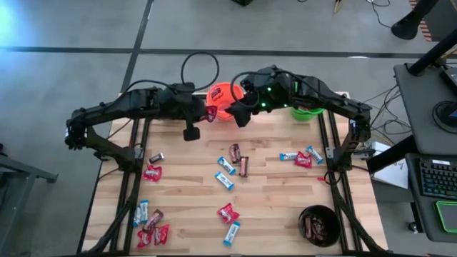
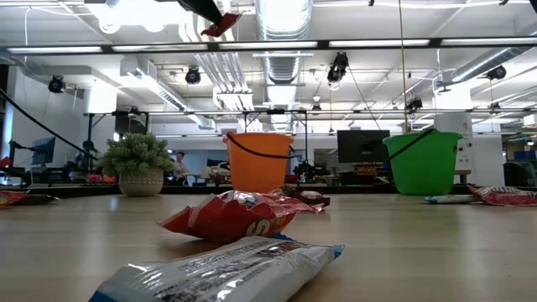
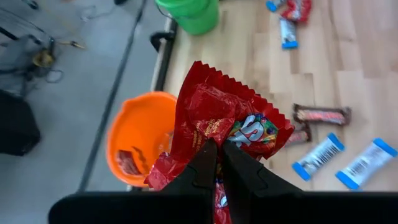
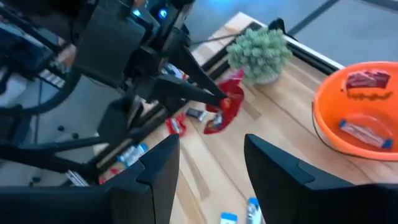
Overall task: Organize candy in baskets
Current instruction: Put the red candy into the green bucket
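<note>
Even, bright indoor light falls on the tabletop (image 1: 271, 193) from ceiling strip lamps (image 2: 394, 42), which glare white in the low view. Shadows under the arms are soft and faint. In the low view the nearest silver wrapper (image 2: 226, 273) is blurred, while the room behind is sharp. The right wrist view shows motion blur throughout.

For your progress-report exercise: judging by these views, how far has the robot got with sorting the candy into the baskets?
Done: the orange basket holds a few bars and the black basket holds some dark ones.
In hand: the left gripper is shut on a red candy beside the orange basket; the right gripper is open, empty, nearby.
Left: many bars are scattered on the table; the green basket shows nothing inside from here.
</note>
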`<state>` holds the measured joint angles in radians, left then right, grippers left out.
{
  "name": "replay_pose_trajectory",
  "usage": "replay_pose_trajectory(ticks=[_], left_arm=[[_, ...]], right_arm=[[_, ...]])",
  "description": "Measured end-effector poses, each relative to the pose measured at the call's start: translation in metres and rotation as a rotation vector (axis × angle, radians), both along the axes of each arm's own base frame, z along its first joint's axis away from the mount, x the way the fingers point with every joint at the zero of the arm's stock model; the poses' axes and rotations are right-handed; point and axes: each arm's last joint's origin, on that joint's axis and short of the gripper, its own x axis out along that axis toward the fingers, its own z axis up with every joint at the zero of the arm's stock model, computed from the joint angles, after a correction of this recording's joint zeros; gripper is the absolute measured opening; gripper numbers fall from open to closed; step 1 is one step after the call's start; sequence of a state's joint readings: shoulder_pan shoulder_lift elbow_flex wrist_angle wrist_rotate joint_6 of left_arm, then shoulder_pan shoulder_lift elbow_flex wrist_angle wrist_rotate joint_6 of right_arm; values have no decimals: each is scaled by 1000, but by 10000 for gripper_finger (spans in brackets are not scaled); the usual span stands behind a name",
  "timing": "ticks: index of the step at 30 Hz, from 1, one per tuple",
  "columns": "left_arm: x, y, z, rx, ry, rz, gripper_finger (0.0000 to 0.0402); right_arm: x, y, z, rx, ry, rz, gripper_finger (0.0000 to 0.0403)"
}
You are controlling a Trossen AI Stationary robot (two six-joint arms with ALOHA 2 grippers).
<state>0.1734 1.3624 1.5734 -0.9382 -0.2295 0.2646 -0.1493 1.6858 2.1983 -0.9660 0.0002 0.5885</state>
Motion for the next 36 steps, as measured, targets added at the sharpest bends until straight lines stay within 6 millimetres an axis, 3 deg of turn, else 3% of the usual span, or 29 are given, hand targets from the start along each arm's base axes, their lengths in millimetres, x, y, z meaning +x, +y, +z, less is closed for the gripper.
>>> replay_pose_trajectory(ticks=[14,36], left_arm=[[7,1,11,66,-112,-23,0],[9,1,17,91,-167,-68,0]], right_arm=[[30,-5,-25,5,44,-34,182],[39,-21,-27,-87,7,-79,171]])
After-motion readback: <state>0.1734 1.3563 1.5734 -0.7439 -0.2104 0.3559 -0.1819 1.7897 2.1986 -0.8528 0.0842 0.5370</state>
